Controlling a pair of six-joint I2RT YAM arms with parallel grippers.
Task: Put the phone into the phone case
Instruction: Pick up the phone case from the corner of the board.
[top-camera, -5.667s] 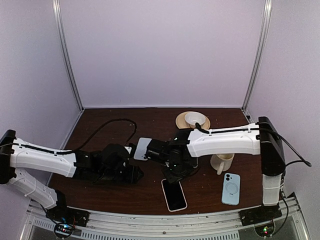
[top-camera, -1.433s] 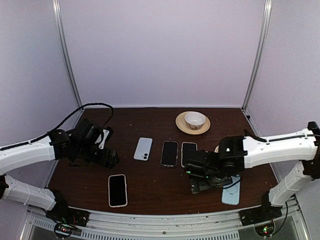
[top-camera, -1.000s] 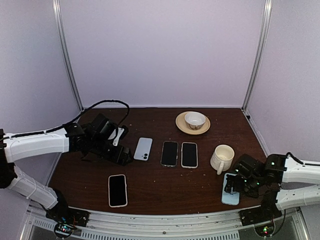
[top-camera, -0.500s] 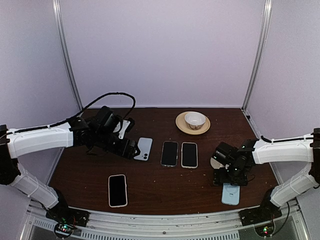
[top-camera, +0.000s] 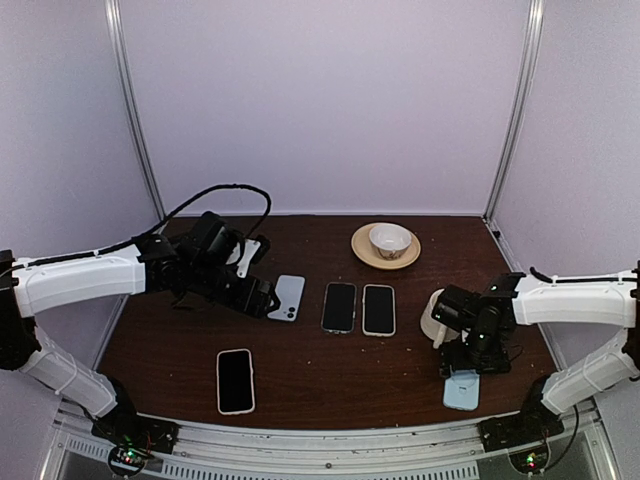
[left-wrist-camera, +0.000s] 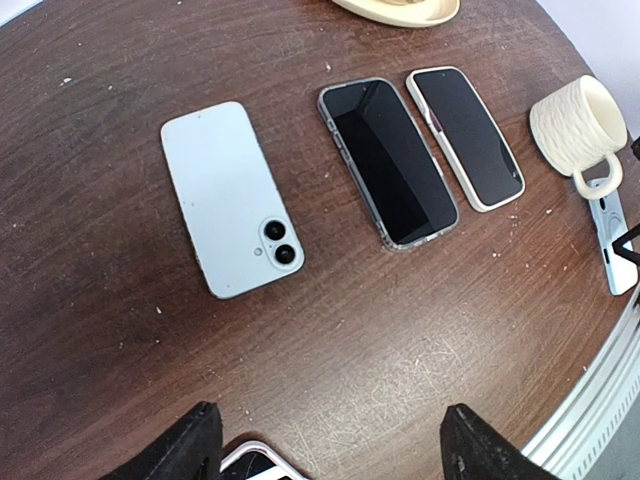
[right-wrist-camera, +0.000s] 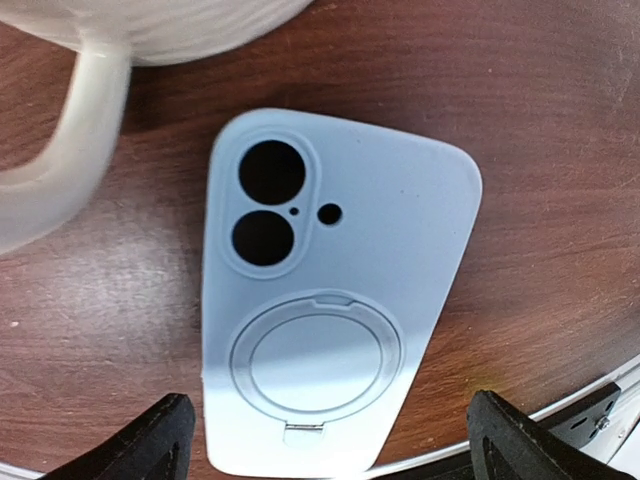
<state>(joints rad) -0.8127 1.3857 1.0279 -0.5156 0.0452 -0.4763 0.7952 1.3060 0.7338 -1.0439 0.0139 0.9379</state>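
Pale lilac walls close in a dark wooden table (top-camera: 330, 385). The left arm (top-camera: 80, 285) stretches in from the left side and the right arm (top-camera: 575, 298) from the right.

A tan saucer (top-camera: 362, 242) holding a small white bowl (top-camera: 389, 238) sits near the far edge. Mid-table lie three phones in a row. The light blue phone (left-wrist-camera: 232, 212) lies back up with its twin lenses showing. Beside it is a clear-cased phone (left-wrist-camera: 390, 162), then a white-cased phone (left-wrist-camera: 465, 137), both screen up. A fourth phone (top-camera: 235, 380) lies screen up nearer the front left. A ribbed white mug (left-wrist-camera: 580, 122) stands at the right.

Just beside the mug's handle, at the front right edge, the light blue phone case (right-wrist-camera: 335, 300) lies back up, with its ring stand showing.

The left gripper (left-wrist-camera: 330, 450) hangs spread and empty just left of the light blue phone. The right gripper (right-wrist-camera: 335, 450) is spread wide above the case, a finger on either side of its ring end, holding nothing.
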